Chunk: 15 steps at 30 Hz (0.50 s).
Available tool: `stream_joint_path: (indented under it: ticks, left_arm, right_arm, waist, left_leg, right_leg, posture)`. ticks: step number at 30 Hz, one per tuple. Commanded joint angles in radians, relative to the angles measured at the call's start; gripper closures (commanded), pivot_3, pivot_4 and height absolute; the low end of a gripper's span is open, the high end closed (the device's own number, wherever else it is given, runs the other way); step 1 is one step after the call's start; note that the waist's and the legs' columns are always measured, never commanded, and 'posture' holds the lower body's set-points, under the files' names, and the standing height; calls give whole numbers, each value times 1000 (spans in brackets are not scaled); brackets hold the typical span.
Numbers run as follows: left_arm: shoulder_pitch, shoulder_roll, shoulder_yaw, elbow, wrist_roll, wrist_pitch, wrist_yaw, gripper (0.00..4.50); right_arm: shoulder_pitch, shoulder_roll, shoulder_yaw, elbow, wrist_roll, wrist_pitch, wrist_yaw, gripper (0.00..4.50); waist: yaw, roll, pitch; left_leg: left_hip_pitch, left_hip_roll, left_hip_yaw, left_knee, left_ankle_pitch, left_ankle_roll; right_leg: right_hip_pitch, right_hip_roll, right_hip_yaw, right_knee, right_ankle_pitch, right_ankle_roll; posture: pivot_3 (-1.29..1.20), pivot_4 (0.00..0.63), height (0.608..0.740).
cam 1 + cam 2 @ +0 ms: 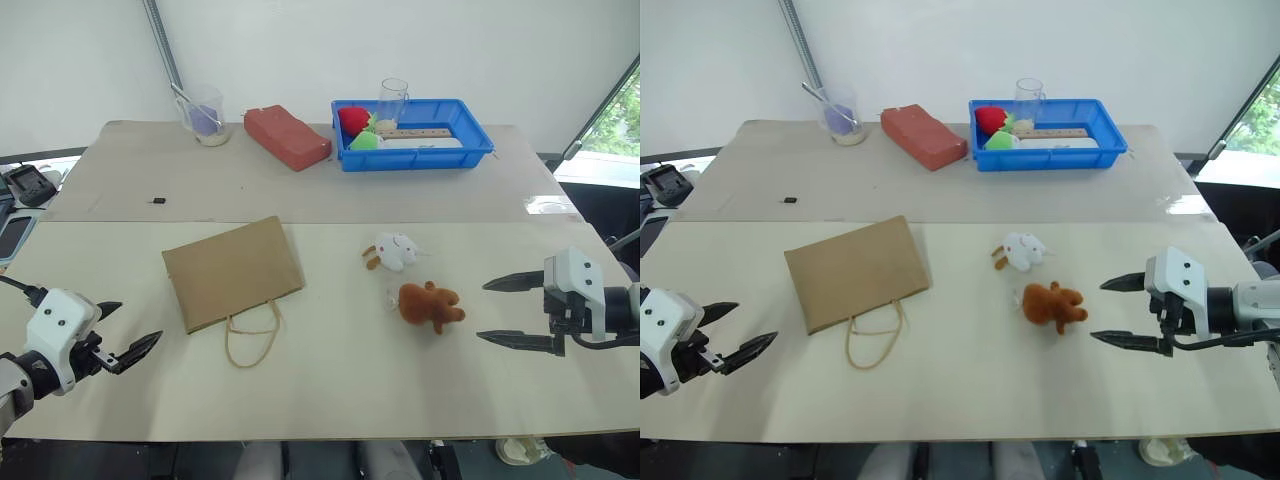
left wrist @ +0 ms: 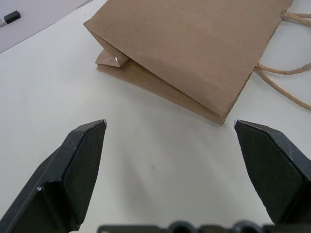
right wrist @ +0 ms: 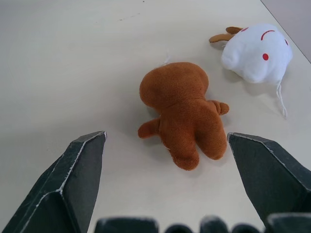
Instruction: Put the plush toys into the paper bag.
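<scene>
Bare tabletop [image 1: 330,390] between paper bag [image 1: 232,271], plush toys [image 1: 430,305]

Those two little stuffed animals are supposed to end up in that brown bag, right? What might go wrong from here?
The paper bag lies flat on the table with its mouth shut, so a toy would likely be pushed against it rather than in. The brown plush toy and white plush toy lie close together; the open right gripper may knock one while grabbing the other. The open left gripper could slide the light bag.
</scene>
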<state>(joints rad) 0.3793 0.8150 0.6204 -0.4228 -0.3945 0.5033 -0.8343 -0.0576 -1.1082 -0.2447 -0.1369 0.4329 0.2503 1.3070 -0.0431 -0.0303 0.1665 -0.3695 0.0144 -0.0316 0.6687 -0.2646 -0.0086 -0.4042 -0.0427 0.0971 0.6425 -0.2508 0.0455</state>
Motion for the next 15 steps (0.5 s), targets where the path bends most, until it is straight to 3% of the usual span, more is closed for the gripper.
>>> stream_joint_path:
  ticks: [1, 15]
  left_arm:
    - [-1, -10, 24, 1, -11, -42, -15, 0]
    - [-18, -6, 24, 96, -38, -185, -139, 0]
  right_arm:
    - [-15, -5, -15, -10, 4, -1, 4, 48]
    - [-14, -7, -22, -26, 12, 5, 5, 48]
  waist:
    - [0, 0, 0]
    - [0, 0, 0]
  left_leg:
    - [0, 0, 0, 0, 0, 0]
    - [0, 0, 0, 0, 0, 0]
  right_leg:
    - [0, 0, 0, 0, 0, 0]
    - [0, 0, 0, 0, 0, 0]
  posture:
    - [0, 150, 740]
    - [0, 150, 740]
